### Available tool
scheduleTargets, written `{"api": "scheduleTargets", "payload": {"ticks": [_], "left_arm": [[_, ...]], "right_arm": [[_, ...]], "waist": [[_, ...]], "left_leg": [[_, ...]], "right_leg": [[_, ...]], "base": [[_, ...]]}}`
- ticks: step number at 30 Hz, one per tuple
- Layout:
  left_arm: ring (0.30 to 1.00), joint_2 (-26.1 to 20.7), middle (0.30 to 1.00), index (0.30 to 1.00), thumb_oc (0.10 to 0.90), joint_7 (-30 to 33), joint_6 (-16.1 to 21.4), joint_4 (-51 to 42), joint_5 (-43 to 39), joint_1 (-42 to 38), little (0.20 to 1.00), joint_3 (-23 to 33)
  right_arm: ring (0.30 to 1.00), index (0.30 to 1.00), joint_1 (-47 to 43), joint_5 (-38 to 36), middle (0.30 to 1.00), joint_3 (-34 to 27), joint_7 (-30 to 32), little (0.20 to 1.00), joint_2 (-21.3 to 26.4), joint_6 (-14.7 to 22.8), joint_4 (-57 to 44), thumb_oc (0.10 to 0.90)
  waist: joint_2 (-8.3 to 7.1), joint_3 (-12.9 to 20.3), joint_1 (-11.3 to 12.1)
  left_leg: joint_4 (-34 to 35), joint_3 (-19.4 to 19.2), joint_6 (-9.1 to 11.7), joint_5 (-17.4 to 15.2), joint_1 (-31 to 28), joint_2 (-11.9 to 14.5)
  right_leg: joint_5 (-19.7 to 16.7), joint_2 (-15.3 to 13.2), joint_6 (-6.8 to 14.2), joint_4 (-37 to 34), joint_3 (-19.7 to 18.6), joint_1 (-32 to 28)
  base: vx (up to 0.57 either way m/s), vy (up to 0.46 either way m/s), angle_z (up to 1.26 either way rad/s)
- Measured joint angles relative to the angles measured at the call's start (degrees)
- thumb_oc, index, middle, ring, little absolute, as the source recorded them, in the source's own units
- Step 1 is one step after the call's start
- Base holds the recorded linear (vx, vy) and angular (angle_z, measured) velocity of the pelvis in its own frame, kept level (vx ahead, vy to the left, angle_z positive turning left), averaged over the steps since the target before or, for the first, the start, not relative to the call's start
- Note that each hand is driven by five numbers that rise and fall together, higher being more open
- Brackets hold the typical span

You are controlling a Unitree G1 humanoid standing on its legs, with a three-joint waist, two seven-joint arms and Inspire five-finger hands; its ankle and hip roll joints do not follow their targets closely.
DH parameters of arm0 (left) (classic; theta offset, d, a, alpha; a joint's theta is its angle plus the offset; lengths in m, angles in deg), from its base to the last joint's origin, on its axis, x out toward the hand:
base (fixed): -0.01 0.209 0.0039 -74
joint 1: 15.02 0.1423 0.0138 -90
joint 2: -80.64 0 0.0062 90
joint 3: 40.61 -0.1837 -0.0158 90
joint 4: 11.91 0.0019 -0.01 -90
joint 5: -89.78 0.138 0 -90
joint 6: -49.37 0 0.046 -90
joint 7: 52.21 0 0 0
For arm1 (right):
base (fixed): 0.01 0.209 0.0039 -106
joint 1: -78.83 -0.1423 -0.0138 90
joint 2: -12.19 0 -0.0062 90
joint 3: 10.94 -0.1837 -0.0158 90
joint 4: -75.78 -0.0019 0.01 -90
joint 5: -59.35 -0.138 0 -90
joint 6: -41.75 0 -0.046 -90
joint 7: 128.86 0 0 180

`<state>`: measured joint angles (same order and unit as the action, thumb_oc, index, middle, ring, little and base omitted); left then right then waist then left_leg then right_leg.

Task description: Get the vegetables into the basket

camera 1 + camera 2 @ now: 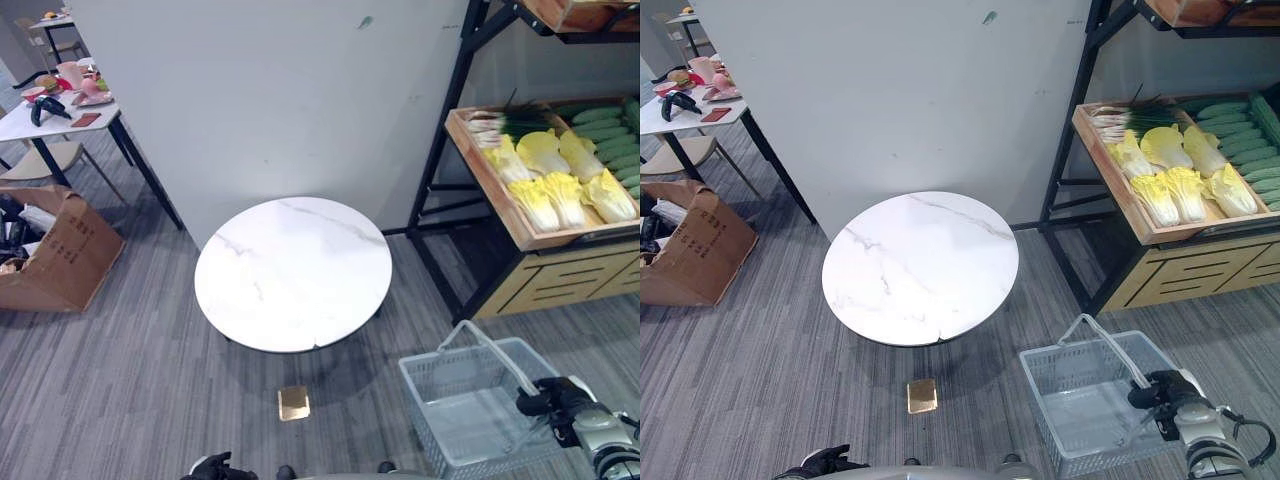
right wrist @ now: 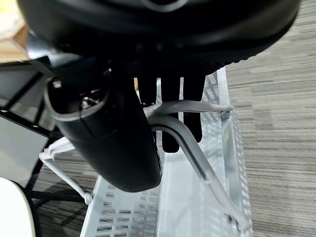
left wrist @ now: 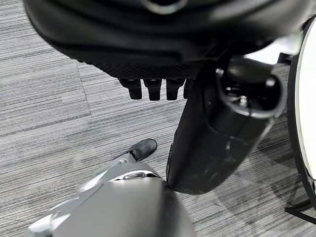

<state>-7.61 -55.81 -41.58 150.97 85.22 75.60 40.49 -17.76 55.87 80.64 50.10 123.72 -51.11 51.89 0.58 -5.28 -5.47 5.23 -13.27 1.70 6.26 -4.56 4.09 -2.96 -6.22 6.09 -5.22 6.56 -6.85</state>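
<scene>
Yellow-green napa cabbages [image 1: 560,185], green cucumbers [image 1: 610,135] and green onions [image 1: 510,122] lie in a slanted wooden crate [image 1: 500,195] on the shelf at the right. A pale grey plastic basket [image 1: 470,410] hangs low at the lower right, with nothing in it. My right hand [image 1: 555,400] is shut on the basket handle [image 2: 185,143], which runs between its thumb and curled fingers. At the bottom edge, my left hand [image 1: 215,467] hangs idle over the carpet with relaxed fingers [image 3: 153,89] and holds nothing.
A round white marble-look table [image 1: 292,272] stands in front of me, before a white partition wall. A small gold square [image 1: 293,403] lies on the carpet below it. A cardboard box [image 1: 60,250] and a cluttered white desk [image 1: 50,115] are at the left.
</scene>
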Motion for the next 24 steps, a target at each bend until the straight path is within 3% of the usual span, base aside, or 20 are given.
{"api": "scheduleTargets", "payload": {"ticks": [14, 24], "left_arm": [[1.0, 0.05, 1.0, 1.0, 0.9, 1.22, -0.02, 0.07, 0.0, -0.06, 1.0, -0.14], [1.0, -0.12, 1.0, 1.0, 0.9, 1.89, -0.01, 0.22, -0.05, -0.46, 1.0, -0.03]], "right_arm": [[0.3, 0.3, 2.66, -6.1, 0.3, -1.27, 1.18, 0.3, -6.43, -0.15, 3.96, 0.4], [0.3, 0.3, 2.64, -6.04, 0.3, -0.73, 1.57, 0.3, -7.3, -0.14, 4.16, 0.4]], "waist": [[-0.06, 0.02, 0.01], [-0.73, 0.05, 0.17]], "left_leg": [[-0.01, 0.23, -0.04, 0.03, -0.02, -0.1], [-0.03, -0.03, 0.37, -0.35, 0.05, -0.22]], "right_leg": [[0.0, -0.05, 0.0, 0.01, 0.23, -0.17], [-0.01, -0.08, 0.0, 0.14, -0.03, 0.12]], "base": [[0.0, 0.0, 0.0], [-0.01, 0.009, -0.01]]}}
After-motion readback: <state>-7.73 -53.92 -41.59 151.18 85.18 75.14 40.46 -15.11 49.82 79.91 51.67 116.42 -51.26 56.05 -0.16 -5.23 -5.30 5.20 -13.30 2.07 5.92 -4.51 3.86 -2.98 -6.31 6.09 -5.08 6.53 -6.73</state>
